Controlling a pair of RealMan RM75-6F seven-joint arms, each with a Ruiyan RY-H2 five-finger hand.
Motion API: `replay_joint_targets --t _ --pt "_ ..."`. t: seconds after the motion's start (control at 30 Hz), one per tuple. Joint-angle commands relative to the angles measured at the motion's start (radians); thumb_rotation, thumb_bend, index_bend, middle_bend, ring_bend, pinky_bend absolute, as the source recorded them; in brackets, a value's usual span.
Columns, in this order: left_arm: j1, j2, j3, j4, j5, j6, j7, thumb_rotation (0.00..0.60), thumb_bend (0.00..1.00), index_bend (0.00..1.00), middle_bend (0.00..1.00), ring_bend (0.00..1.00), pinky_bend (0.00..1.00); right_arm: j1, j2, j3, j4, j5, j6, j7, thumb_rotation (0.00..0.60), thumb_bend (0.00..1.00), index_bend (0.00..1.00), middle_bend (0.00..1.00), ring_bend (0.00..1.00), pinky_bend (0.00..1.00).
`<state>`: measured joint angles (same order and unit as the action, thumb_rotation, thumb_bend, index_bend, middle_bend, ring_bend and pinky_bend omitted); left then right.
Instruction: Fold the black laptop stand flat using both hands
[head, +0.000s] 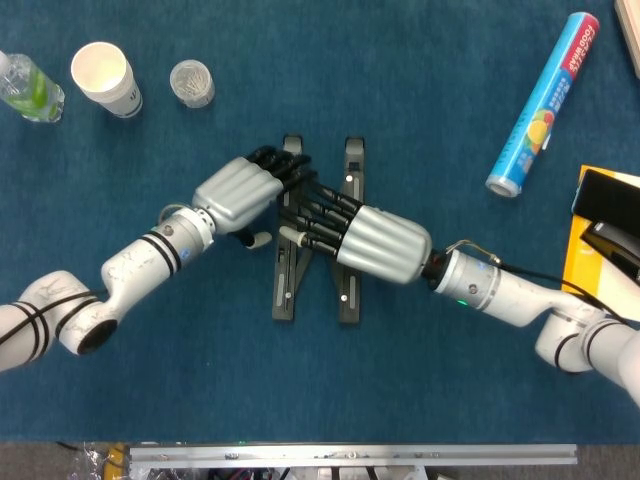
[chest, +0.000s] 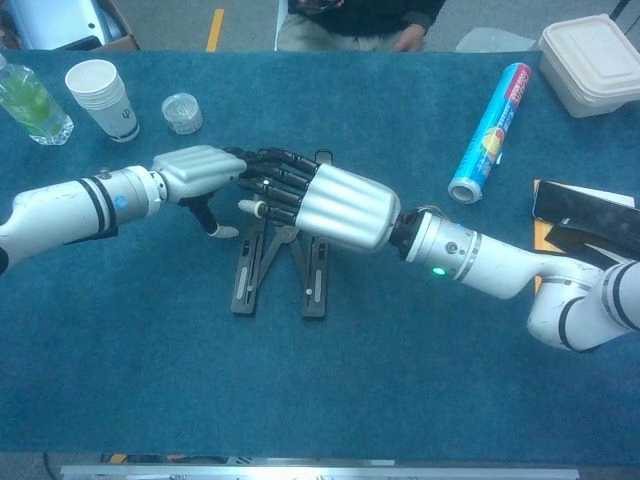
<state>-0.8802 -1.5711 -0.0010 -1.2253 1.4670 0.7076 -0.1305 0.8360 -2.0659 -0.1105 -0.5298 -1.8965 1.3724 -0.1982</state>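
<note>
Both hands meet over the laptop stand (head: 318, 285) at table centre: left hand (head: 238, 190) and right hand (head: 372, 243) press its rails, grasp unclear. Chest view alone shows a white lidded box (chest: 592, 62) at two o'clock.

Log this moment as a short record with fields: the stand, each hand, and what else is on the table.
stand: black laptop stand, two rails near parallel, lying on the blue table
left hand: at the left rail's far end, fingers on it
right hand: over the right rail, fingers reaching to the middle
hold: cannot tell whether either hand grips
other items: cup, bottle, blue roll
</note>
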Motion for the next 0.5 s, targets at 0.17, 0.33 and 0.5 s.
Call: replay_joint_targets --t 0.17,0.33,0.5 --pt "0.029 0.090 -0.015 -0.072 -0.037 0.048 0.092 0.600 0.25 0.00 0.00 0.00 0.04 0.006 0.133 0.004 -0.210 0.016 0.001 0.034 0.600 0.00 0.00 0.00 0.00 0.01" --pt "0.060 0.179 -0.028 -0.152 -0.081 0.093 0.175 0.600 0.25 0.00 0.00 0.00 0.04 0.043 0.281 0.023 -0.461 0.061 -0.111 0.064 0.600 0.00 0.00 0.00 0.00 0.01" --pt "0.097 0.251 -0.044 -0.212 -0.124 0.151 0.236 0.600 0.25 0.00 0.00 0.00 0.04 0.097 0.390 0.048 -0.657 0.126 -0.270 0.113 0.600 0.00 0.00 0.00 0.00 0.01"
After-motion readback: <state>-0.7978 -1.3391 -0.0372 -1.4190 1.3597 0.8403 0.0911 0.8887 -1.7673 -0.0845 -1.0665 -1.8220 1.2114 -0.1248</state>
